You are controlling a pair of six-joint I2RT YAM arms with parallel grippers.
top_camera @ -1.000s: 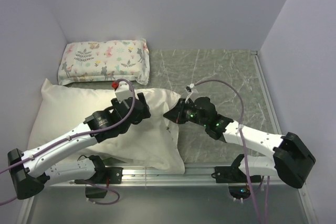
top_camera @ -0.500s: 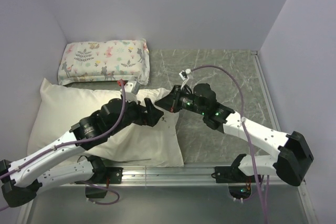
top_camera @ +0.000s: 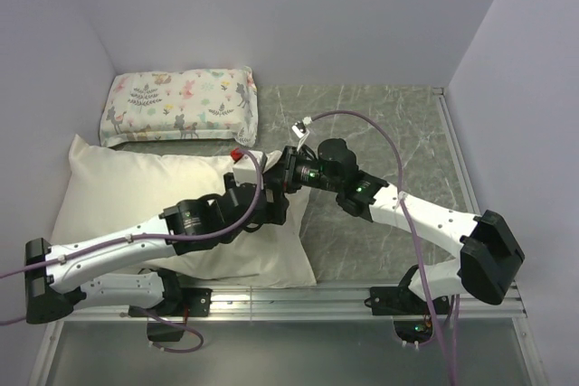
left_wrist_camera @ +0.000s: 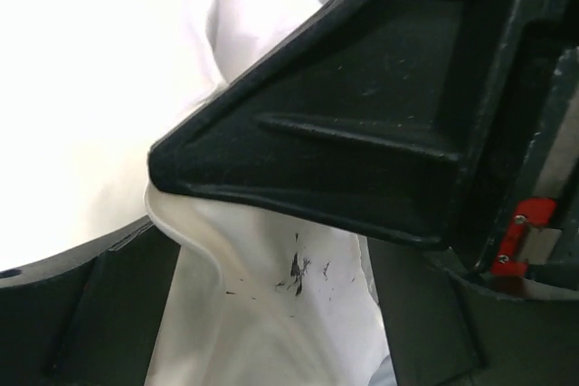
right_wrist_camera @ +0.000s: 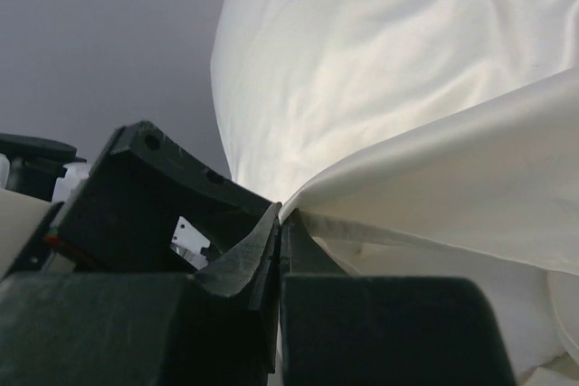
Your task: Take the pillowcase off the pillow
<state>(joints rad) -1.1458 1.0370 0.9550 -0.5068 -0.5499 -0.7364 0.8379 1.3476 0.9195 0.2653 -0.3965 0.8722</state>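
Brushed-metal rail ran along the near side of the pillowcase. The pillowcase was a thin cream sack, limp and softly creased, lying puffed and roughly rectangular on the grey-green marbled table. The pillow was inside it, showing only as a plump swell under the cloth.

At the pillowcase's right edge, toward its far corner, the two black grippers met. The left gripper had its fingers spread apart. Loose cream cloth marked with a few small black specks showed in the gap between them. Whether those fingers touched the cloth could not be told.

Just beyond it, the right gripper was clenched. Its ribbed, wedge-shaped fingers were pressed together on a gathered fold of the pillowcase, and the fabric fanned out from the tips in a smooth, taut sheet.

Past the pillowcase's far edge, toward its left end, lay a smaller printed pillow. It was soft and rounded, patterned with pastel flowers and animals, and sat against the plain lavender wall.
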